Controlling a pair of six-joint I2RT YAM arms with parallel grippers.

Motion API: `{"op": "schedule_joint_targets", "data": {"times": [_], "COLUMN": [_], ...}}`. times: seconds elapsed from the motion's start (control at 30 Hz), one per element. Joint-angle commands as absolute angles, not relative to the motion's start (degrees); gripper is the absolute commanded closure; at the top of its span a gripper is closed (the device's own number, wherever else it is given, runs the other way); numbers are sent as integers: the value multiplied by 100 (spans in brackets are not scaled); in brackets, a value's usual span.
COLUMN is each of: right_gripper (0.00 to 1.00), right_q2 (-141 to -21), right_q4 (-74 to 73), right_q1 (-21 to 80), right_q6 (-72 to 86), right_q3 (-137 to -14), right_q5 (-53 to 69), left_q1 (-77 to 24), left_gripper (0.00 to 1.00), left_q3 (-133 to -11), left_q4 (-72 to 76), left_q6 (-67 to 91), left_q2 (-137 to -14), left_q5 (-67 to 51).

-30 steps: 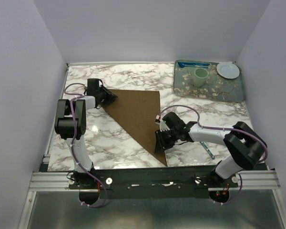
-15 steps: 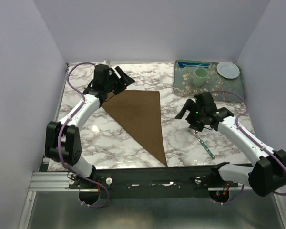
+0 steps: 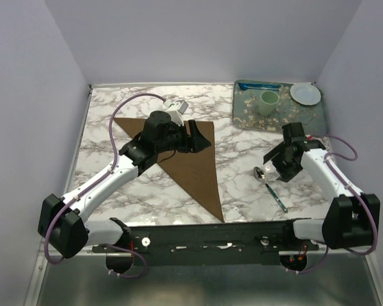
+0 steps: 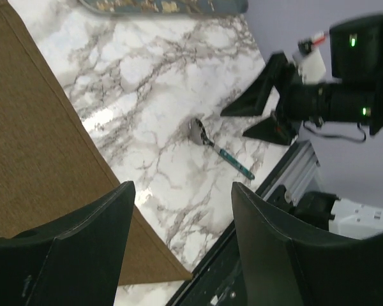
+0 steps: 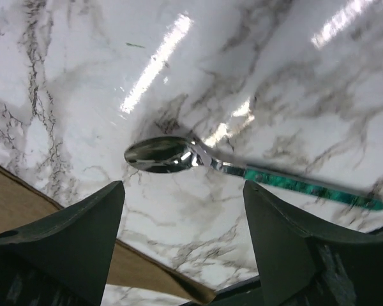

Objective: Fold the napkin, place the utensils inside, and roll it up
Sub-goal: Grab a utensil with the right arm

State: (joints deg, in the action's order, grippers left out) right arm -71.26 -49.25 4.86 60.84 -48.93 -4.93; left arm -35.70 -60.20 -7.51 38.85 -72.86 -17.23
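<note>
Brown cloth, the napkin (image 3: 191, 167), lies flat on the marble counter (image 3: 242, 146) as a long triangle. Its wide edge sits toward the upper centre of the top view and its tip points to the lower centre.

The left gripper (image 3: 193, 137) is over the napkin's upper right corner, fingers spread wide with nothing between them. In the left wrist view that gripper (image 4: 179, 255) frames the scene from the bottom. The napkin (image 4: 32, 146) fills the left side, its slanted edge running down to a tip between the two fingers.

The spoon (image 3: 271, 188) lies on bare counter to the right of the napkin, well apart from it (no part of it on the cloth). Its silver bowl is toward the upper left and its teal handle slants to the lower right. The right gripper (image 3: 277, 166) is just above and right of the bowl, jaws also wide and empty.

In the right wrist view the spoon (image 5: 242, 169) crosses the middle of the frame, beyond the tips of the right gripper (image 5: 182, 255) and clear of both fingers. A strip of napkin (image 5: 25, 204) shows at lower left.
</note>
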Motion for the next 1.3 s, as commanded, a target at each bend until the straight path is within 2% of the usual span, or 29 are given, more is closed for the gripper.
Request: {"op": "schedule_joint_targets", "data": {"times": [0.0, 0.13, 0.23, 0.27, 0.37, 0.47, 0.73, 0.77, 0.87, 0.97, 1.03, 1.13, 1.17, 1.27], "right_gripper": [16, 14, 17, 23, 24, 32, 35, 45, 49, 48, 46, 37, 30, 17], "right_q2": [-7786, -7972, -7919, -7936, -8103, -8252, -8709, -8762, -8921, -8799, -8667, -8281, -8131, -7717], "right_q4": [-4518, -4080, -3606, -3525, -3393, -3200, -2935, -2936, -2892, -3093, -3800, -4419, -4438, -4070], "right_q1": [457, 457, 457, 457, 457, 492, 1115, 1255, 1414, 1485, 1494, 1494, 1494, 1494], "right_q6": [3816, 4165, 4500, 4465, 4430, 4613, 5834, 6132, 6546, 6016, 5662, 5318, 5309, 4592], "right_q3": [-5265, -4633, -4211, -4175, -4114, -4008, -4209, -4253, -4508, -4860, -5087, -4888, -4756, -4474], "right_q5": [-669, -282, -133, -123, -123, 280, 405, 404, 474, 221, -443, -720, -721, -275], "left_q1": [-3630, -3630, -3621, -3621, -3621, -3630, -3604, -3612, -3577, -3516, -3472, -3445, -3437, -3436], "left_gripper": [30, 30, 30, 30, 30, 30, 30, 29, 30, 30, 30, 30, 30, 30], "left_q3": [-5529, -5476, -5388, -5362, -5239, -5194, -5203, -5203, -5195, -5124, -5036, -4992, -4992, -5089], "left_q4": [-633, -598, -475, -492, -475, -448, -343, -343, -360, -325, -290, -185, -124, -36], "left_q6": [3674, 3647, 3691, 3674, 3656, 3656, 3762, 3762, 3762, 3814, 3858, 3946, 3972, 4087], "left_q2": [-6829, -6741, -6697, -6689, -6636, -6627, -6653, -6653, -6636, -6627, -6610, -6565, -6592, -6662], "left_q5": [-2285, -2452, -2698, -2777, -2856, -2900, -3093, -3102, -3103, -3190, -3234, -3304, -3339, -3541]}}
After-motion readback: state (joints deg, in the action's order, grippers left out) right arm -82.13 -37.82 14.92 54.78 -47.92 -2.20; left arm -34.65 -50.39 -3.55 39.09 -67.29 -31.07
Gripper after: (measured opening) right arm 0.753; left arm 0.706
